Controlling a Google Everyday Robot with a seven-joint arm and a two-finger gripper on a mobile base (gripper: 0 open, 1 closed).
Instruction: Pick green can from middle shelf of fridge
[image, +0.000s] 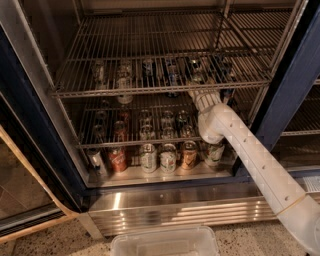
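The fridge stands open, with a dark blue frame and chrome wire racks. My white arm reaches in from the lower right, between the upper rack and the middle shelf. The gripper is past the wrist, behind the upper rack's wires at the right of the middle. A row of several cans stands on the middle shelf and shows through the upper rack. The can right at the gripper looks like the green can, but the wires blur it. A pale silvery can stands further left.
The upper wire rack lies just above my wrist. On the fridge floor stand a red can, white-and-green cans and a brown can. A ribbed steel base panel and a clear plastic bin are below.
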